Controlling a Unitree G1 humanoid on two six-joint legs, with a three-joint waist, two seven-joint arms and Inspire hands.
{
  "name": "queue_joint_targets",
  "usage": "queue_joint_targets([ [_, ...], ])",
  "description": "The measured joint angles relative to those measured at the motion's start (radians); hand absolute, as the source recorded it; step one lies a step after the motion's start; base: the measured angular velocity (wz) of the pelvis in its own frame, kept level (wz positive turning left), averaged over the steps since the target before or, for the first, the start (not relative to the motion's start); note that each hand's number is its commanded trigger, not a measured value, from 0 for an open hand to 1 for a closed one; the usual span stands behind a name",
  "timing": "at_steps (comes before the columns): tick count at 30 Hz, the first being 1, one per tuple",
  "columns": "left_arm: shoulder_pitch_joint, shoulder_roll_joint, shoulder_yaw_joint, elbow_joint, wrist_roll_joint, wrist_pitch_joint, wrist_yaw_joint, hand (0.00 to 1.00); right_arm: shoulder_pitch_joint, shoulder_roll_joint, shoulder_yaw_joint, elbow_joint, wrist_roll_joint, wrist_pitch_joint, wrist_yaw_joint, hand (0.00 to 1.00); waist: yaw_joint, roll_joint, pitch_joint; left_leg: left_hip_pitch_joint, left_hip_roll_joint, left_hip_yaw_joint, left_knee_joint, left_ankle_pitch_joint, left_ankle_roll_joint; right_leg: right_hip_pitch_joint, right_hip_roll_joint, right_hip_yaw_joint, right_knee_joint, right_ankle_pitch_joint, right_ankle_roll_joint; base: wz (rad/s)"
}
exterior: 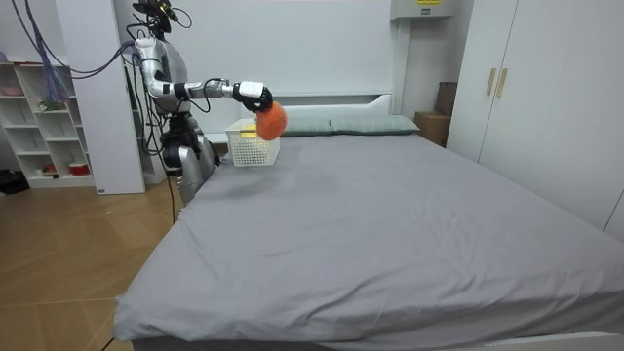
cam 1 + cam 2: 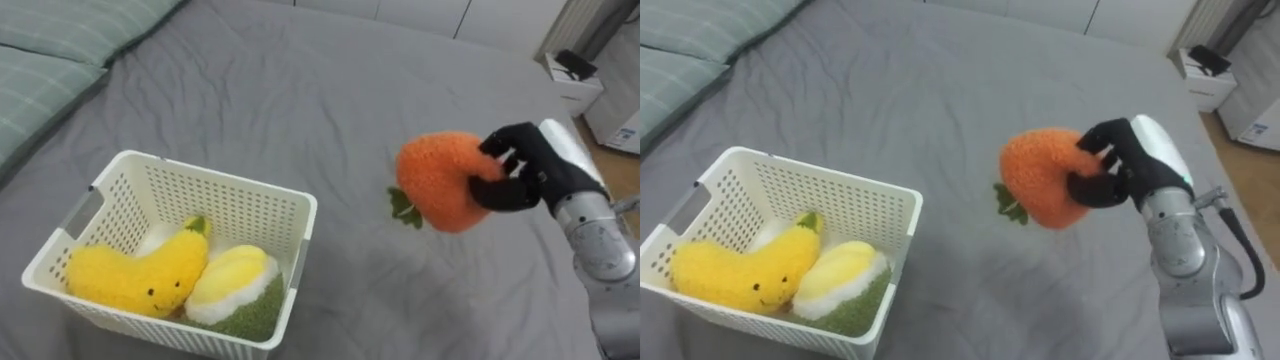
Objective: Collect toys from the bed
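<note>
Step in hand, as I judge it: carry the orange plush toy [image 2: 440, 182] to the white basket [image 2: 215, 182] and drop it in.

To do it well: keep the toy high enough to pass the basket's near rim, bring it over the free part inside beyond the banana plush [image 2: 140, 278] and the yellow-green plush [image 2: 236, 290], and release only once it is inside the walls. The toy is round and soft, so a drop on the rim may roll it back onto the bed [image 2: 330, 80].

Pose: right hand [image 2: 520, 168] is off to the right of the basket, raised above the bed, fingers and thumb curled round the toy's right side. The green leaf tuft points towards the basket. The toy is clear of the sheet, well apart from the basket. In the room view the right arm reaches out level over the bed corner, the toy hanging just beside the basket.
</note>
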Motion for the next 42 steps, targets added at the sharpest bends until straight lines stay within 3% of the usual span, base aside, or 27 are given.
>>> queue_joint_targets([
  [8, 0.017, 0.003, -0.008, -0.016, -0.001, 0.001, 0.0, 0.0, -0.056, 0.0, 0.018, -0.092, -0.031, 0.014, -0.002, 1.0, 0.028, -0.005, 0.0011, -0.02, -0.001, 0.0, 0.0, 0.0, 0.001, -0.025, -0.002, 0.0, 0.006, 0.0, 0.0, 0.0],
  [17, 0.006, 0.0, -0.012, 0.001, 0.018, -0.011, -0.005, 0.0, -0.213, 0.01, 0.162, -0.184, -0.067, 0.037, 0.032, 1.0, 0.078, -0.01, 0.0097, -0.034, 0.0, -0.002, -0.003, 0.001, 0.001, -0.032, -0.004, -0.022, 0.001, 0.0, 0.001, 0.03],
  [20, 0.001, 0.001, -0.014, 0.005, 0.019, -0.011, -0.005, 0.0, -0.266, 0.015, 0.222, -0.187, -0.069, 0.045, 0.048, 1.0, 0.1, -0.015, 0.0072, -0.036, -0.002, -0.016, -0.002, 0.001, 0.001, -0.028, -0.004, -0.037, -0.001, 0.0, 0.001, 0.12],
  [27, -0.019, 0.003, -0.05, 0.026, 0.021, 0.013, -0.006, 0.0, -0.355, 0.059, 0.354, -0.192, -0.068, 0.086, 0.11, 1.0, 0.166, -0.021, 0.0157, -0.046, -0.008, -0.059, 0.007, 0.002, 0.0, -0.011, -0.005, -0.069, -0.017, 0.0, 0.001, 0.17],
  [34, -0.047, -0.006, -0.058, 0.023, 0.02, 0.028, -0.007, 0.0, -0.356, 0.065, 0.481, -0.149, -0.069, 0.09, 0.171, 1.0, 0.252, -0.034, 0.0163, -0.073, -0.018, -0.098, 0.03, 0.005, 0.002, -0.015, -0.014, -0.125, -0.015, -0.001, 0.002, 0.16],
  [40, -0.059, 0.005, -0.062, 0.023, 0.022, 0.047, 0.006, 0.0, -0.356, 0.099, 0.55, -0.026, -0.067, 0.104, 0.195, 1.0, 0.287, -0.043, 0.0207, -0.089, -0.026, -0.129, 0.037, 0.01, 0.002, -0.011, -0.019, -0.144, -0.016, -0.001, 0.003, 0.16],
  [41, -0.06, 0.006, -0.065, 0.023, 0.022, 0.049, 0.006, 0.0, -0.356, 0.103, 0.551, -0.011, -0.068, 0.106, 0.196, 0.98, 0.289, -0.044, 0.0211, -0.091, -0.027, -0.134, 0.038, 0.011, 0.002, -0.012, -0.019, -0.144, -0.016, -0.001, 0.003, 0.2],
  [42, -0.065, 0.007, -0.068, 0.023, 0.032, 0.05, 0.007, 0.0, -0.356, 0.106, 0.551, 0.021, -0.076, 0.108, 0.196, 0.75, 0.295, -0.048, 0.0221, -0.094, -0.03, -0.141, 0.038, 0.015, 0.001, -0.016, -0.02, -0.144, -0.016, -0.002, 0.004, 0.14],
])
